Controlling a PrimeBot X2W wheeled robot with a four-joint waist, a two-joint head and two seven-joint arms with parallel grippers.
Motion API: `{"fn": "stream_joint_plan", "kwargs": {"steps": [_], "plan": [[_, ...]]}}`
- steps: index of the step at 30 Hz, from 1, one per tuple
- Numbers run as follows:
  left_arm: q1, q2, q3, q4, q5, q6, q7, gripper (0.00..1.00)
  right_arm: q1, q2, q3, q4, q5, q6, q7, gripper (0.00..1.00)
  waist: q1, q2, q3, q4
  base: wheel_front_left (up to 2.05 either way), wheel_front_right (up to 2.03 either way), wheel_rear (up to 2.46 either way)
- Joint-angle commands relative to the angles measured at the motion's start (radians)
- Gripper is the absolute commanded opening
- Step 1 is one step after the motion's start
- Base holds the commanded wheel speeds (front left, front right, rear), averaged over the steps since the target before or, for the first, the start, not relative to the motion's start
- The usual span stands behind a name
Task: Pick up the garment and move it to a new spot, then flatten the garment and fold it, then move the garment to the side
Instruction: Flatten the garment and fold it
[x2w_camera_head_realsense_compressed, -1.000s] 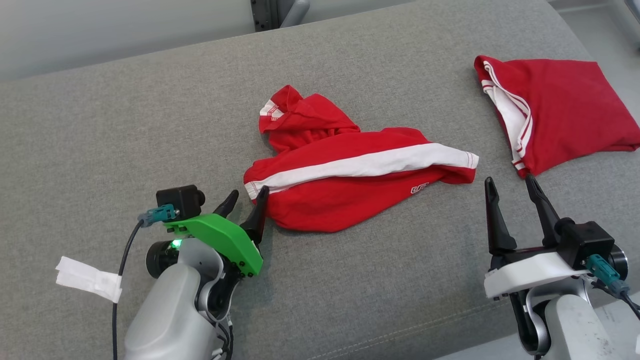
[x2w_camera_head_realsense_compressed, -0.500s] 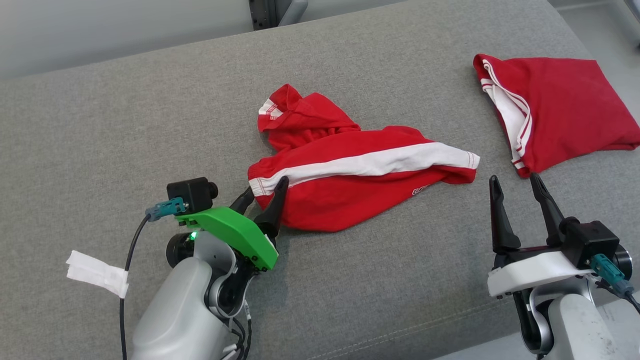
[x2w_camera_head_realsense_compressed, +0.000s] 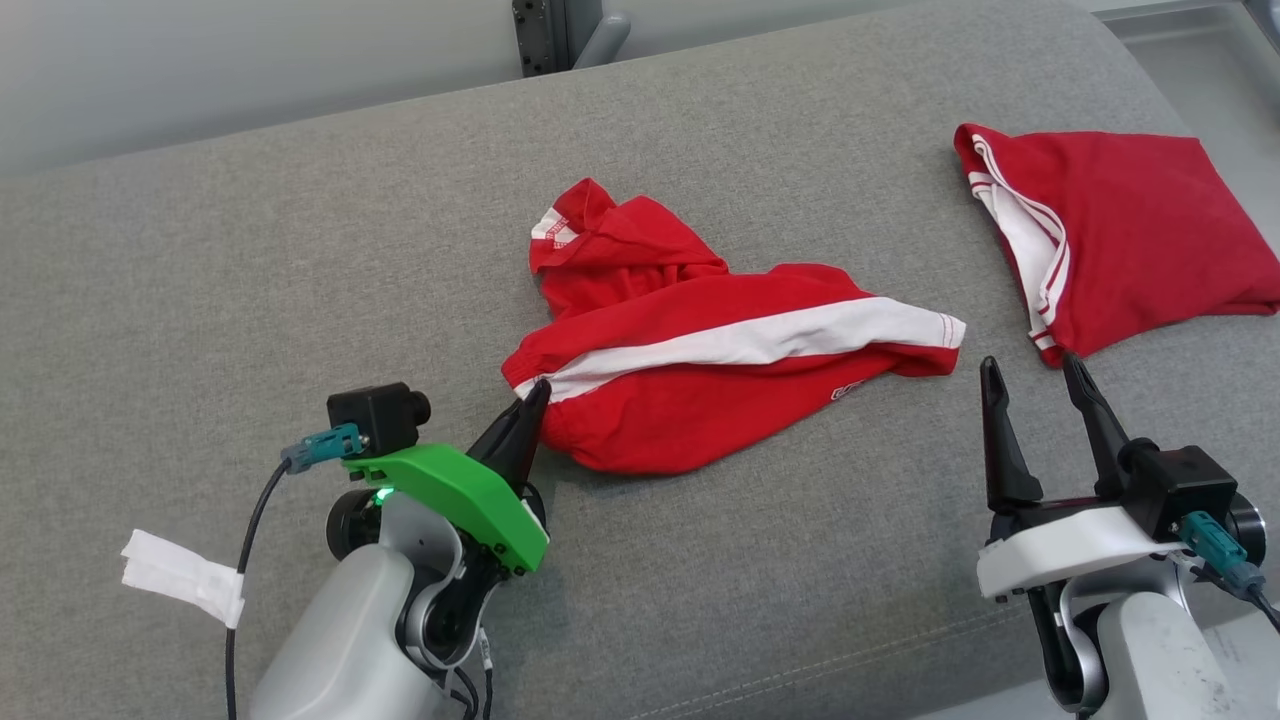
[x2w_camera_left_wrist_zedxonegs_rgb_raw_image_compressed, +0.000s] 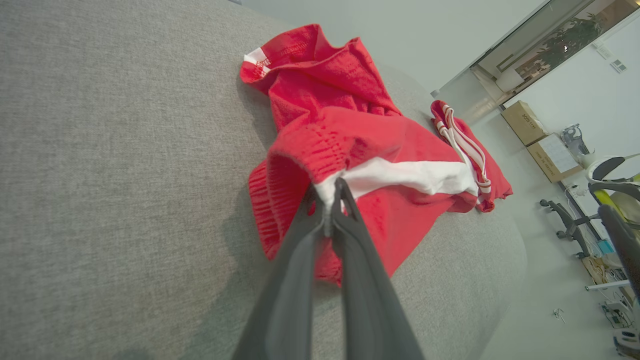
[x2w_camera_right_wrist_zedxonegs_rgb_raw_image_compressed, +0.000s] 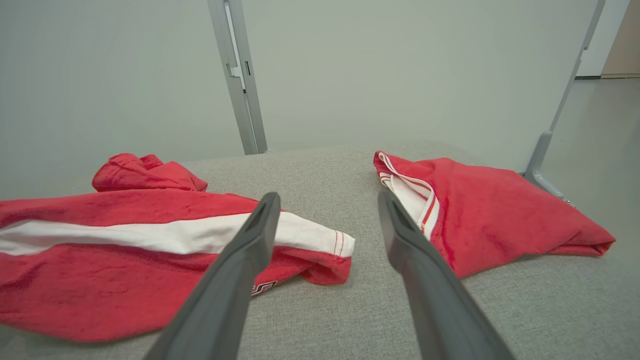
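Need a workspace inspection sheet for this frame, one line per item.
Surface: grey fabric cushion.
Job's things: crumpled red garment, centre, white stripe up.
Clutter: folded red garment, far right.
Grippers: left gripper jaws shut on the crumpled garment's near-left edge; right gripper jaws open, holding nothing.
Cables: black cable with white tape tag, off left wrist.
Surroundings: metal post behind; cartons, office chairs beyond.

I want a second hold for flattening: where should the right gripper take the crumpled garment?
Take the garment by its right hem, where the white stripe ends. It lies free on the cushion, facing the open right gripper; come in low from the right. The left gripper pinches the opposite end.
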Motion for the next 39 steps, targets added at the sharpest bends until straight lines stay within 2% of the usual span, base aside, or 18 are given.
{"fn": "stream_joint_plan", "kwargs": {"steps": [1, 9, 14, 20, 26, 38, 39], "plan": [[0.010, 0.009, 0.000, -0.003, 0.010, 0.002, -0.008, 0.00, 0.010, -0.001, -0.004, 0.006, -0.005, -0.002, -0.003, 1.00, 0.0000, 0.0094, -0.002, 0.001, 0.00, 0.00, 0.00], [0.065, 0.054, 0.012, -0.023, 0.028, 0.012, -0.053, 0.00, -0.031, -0.001, -0.058, 0.097, -0.031, -0.002, 0.019, 1.00, 0.0000, 0.0094, -0.016, 0.012, 0.00, 0.00, 0.00], [0.100, 0.084, 0.019, -0.045, 0.030, 0.030, -0.059, 0.00, -0.071, 0.000, -0.050, 0.161, -0.018, -0.002, 0.055, 1.00, 0.0000, 0.0094, -0.017, 0.032, 0.00, 0.00, 0.00], [0.105, 0.089, 0.014, -0.057, 0.048, 0.049, -0.077, 0.00, -0.099, -0.024, 0.053, 0.241, 0.054, -0.002, 0.116, 1.00, 0.0000, 0.0094, -0.014, 0.060, 0.00, 0.00, 0.00], [0.101, 0.088, 0.004, -0.042, 0.075, 0.058, -0.106, 0.00, -0.069, -0.067, 0.168, 0.290, 0.090, -0.002, 0.131, 1.00, 0.0000, 0.0094, -0.003, 0.070, 0.00, 0.00, 0.00], [0.086, 0.085, 0.003, -0.027, 0.072, 0.061, -0.125, 0.00, -0.139, -0.074, 0.247, 0.415, 0.098, -0.002, 0.074, 1.00, 0.0000, 0.0094, 0.021, 0.084, 0.00, 0.00, 0.00], [0.086, 0.085, 0.002, -0.026, 0.071, 0.061, -0.127, 0.00, -0.145, -0.073, 0.255, 0.426, 0.099, -0.002, 0.071, 0.97, 0.0000, 0.0094, 0.022, 0.085, 0.00, 0.00, 0.00]]}}
